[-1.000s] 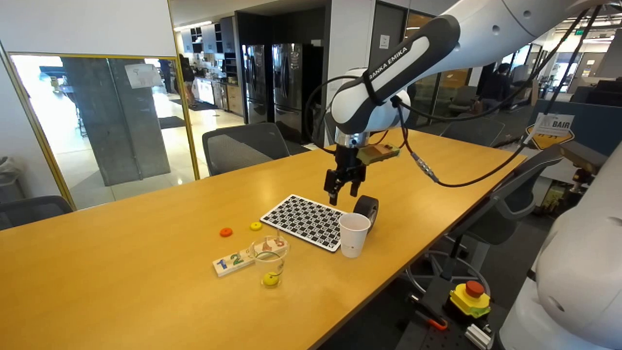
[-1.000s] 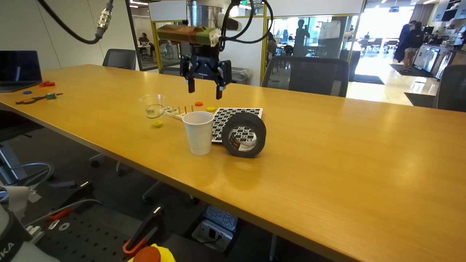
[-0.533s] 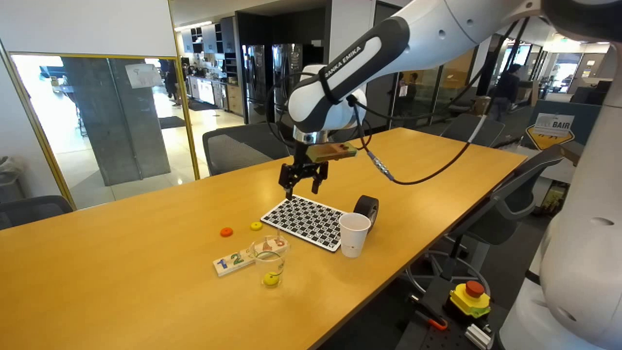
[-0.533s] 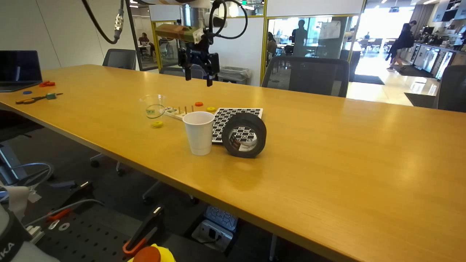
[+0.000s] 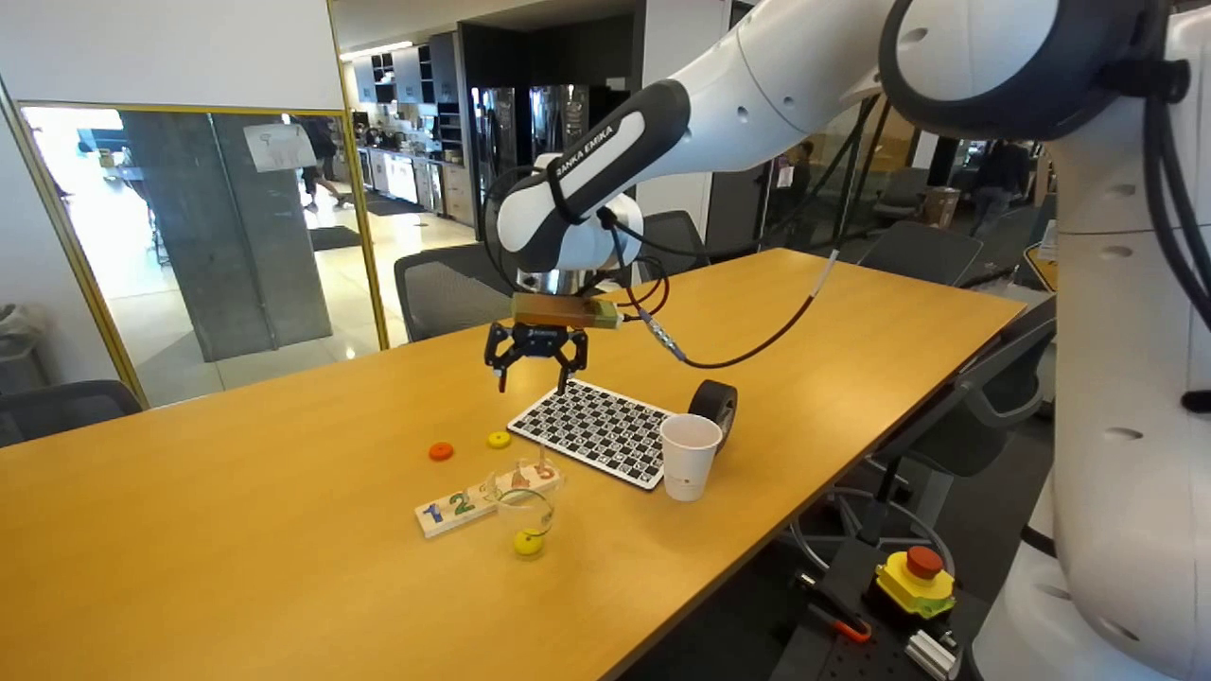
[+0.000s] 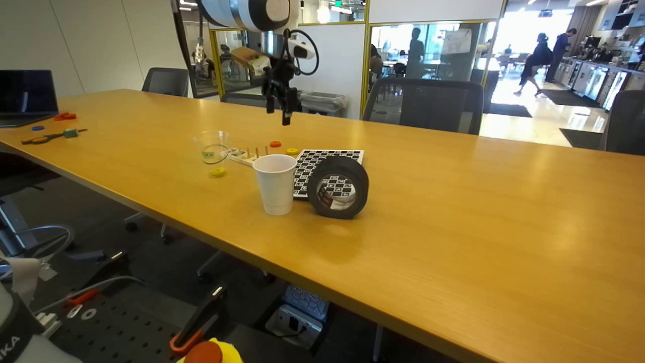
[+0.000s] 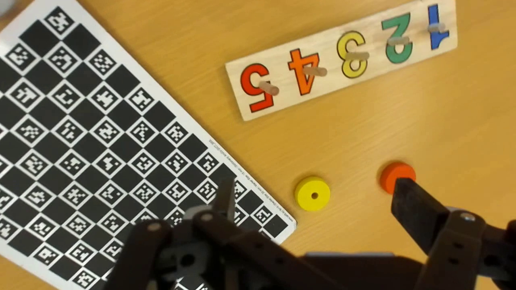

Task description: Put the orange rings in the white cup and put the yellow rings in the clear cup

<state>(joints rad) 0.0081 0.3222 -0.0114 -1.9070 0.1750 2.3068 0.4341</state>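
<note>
Presumably to straddle a yellow ring (image 7: pixel 313 188), the claw (image 5: pixel 532 389) hung wide, well inside the robot-side edge of the table (image 5: pixel 236 567)

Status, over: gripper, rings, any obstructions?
Fingers open, holding nothing. Orange ring and yellow ring loose on table; another yellow appears inside clear cup. Mat beside loose yellow may crowd fingers.

gripper (image 6: pixel 278 112): above the table (image 6: pixel 453 227), jaws apart
white cup (image 6: pixel 275 187): upright, beside the tape roll (image 6: pixel 338 166)
clear cup (image 6: pixel 212 151): yellow ring (image 6: pixel 217 172) at its base
orange ring (image 6: pixel 275 144): near another yellow ring (image 6: pixel 292 151)
laptop (image 6: pixel 25 96): screen raised
</note>
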